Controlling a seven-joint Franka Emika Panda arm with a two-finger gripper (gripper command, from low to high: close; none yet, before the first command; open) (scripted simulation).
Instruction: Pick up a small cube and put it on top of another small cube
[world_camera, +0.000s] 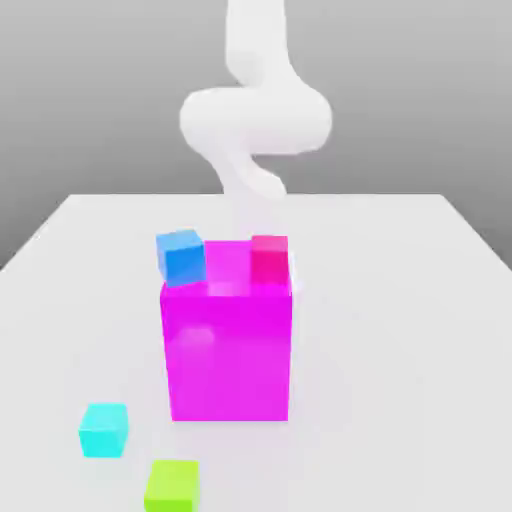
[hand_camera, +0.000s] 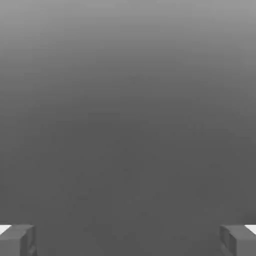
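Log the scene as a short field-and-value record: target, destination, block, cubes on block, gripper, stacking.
target: lime-green cube, on the table
destination: cyan cube, on the table, nothing on top
block: large, magenta
cubes on block: blue, at the exterior view's left; red-pink, at its right
gripper: open, empty
stacking: not done

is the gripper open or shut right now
Open: in the hand view the gripper's two fingertips stand wide apart, with nothing held between them.
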